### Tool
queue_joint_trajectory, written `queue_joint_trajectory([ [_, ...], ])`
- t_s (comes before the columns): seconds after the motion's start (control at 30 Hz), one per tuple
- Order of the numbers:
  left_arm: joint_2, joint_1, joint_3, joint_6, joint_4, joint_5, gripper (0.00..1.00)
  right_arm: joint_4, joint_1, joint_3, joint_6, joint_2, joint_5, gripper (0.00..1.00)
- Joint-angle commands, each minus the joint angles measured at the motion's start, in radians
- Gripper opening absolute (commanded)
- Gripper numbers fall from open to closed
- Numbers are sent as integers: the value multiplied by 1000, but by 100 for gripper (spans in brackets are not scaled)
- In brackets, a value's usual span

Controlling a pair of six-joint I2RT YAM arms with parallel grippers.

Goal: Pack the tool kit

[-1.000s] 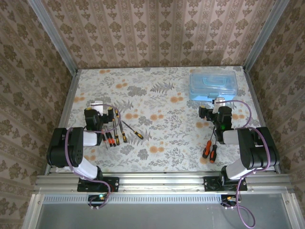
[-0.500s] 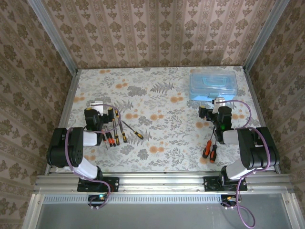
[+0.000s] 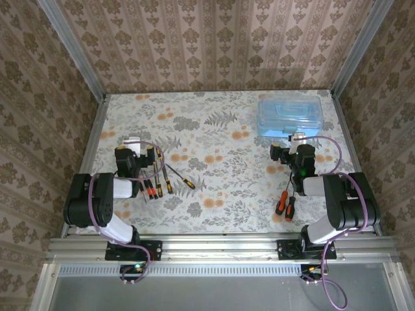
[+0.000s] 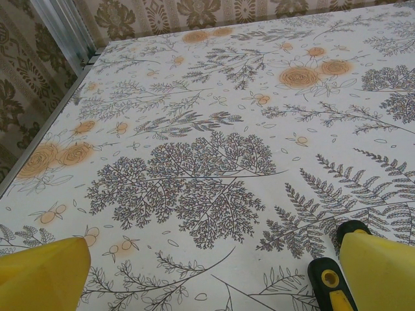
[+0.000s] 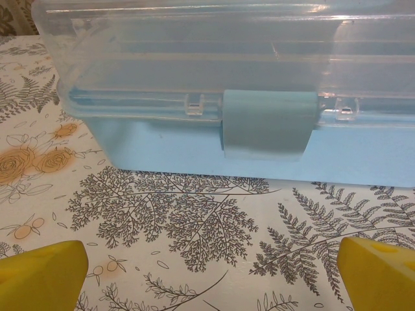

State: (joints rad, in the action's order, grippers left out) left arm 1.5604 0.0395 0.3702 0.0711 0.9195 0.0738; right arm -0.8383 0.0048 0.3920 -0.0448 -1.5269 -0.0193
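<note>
The tool kit's light-blue case [image 3: 290,116] stands at the far right of the table, lid down and its blue latch [image 5: 269,123] facing my right gripper [image 5: 211,278]. That gripper [image 3: 297,138] is open just in front of the case, with only bare table between its yellow fingers [image 5: 42,272]. Two orange-and-black screwdrivers [image 3: 284,204] lie beside the right arm. Several slimmer screwdrivers [image 3: 155,184] lie by the left arm. My left gripper [image 3: 133,140] is open over the table [image 4: 214,285]; one screwdriver's handle end [image 4: 331,285] lies just inside its right finger [image 4: 379,272].
Patterned walls close in the floral table [image 3: 214,139] on three sides, with a metal rail [image 4: 61,39] along the left edge. The case sits close to the back right corner. Open tabletop stretches between the two arms.
</note>
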Motion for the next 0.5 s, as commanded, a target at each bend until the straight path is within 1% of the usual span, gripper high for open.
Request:
queue_joint_trajectory([
  [0.0, -5, -11, 21, -11, -1, -12, 100, -1, 5, 22, 14, -2, -19, 100],
  [0.07, -6, -27, 18, -20, 3, -33, 100, -1, 3, 22, 13, -3, -16, 100],
  [0.13, -6, -23, 19, -16, 2, -22, 100, -1, 1, 22, 13, -3, -14, 100],
  [0.17, -7, -16, 18, -14, 3, -4, 100, -2, 2, 22, 12, -1, -16, 100],
  [0.23, -27, 0, 17, -24, -4, 82, 100, -2, 3, 21, 13, -1, -17, 100],
  [0.27, -66, 4, 18, -29, -40, 106, 100, 0, 4, 24, 11, 0, -30, 100],
  [0.3, -104, 5, 30, -26, -94, 106, 100, 23, 6, 30, 7, 8, -46, 100],
  [0.37, -219, 15, 73, -12, -257, 105, 100, 76, 12, 52, -2, 34, -89, 100],
  [0.4, -266, 22, 94, -11, -322, 111, 100, 122, 15, 72, -6, 52, -104, 100],
  [0.47, -369, 37, 145, -44, -447, 117, 100, 286, 24, 137, -14, 106, -135, 100],
])
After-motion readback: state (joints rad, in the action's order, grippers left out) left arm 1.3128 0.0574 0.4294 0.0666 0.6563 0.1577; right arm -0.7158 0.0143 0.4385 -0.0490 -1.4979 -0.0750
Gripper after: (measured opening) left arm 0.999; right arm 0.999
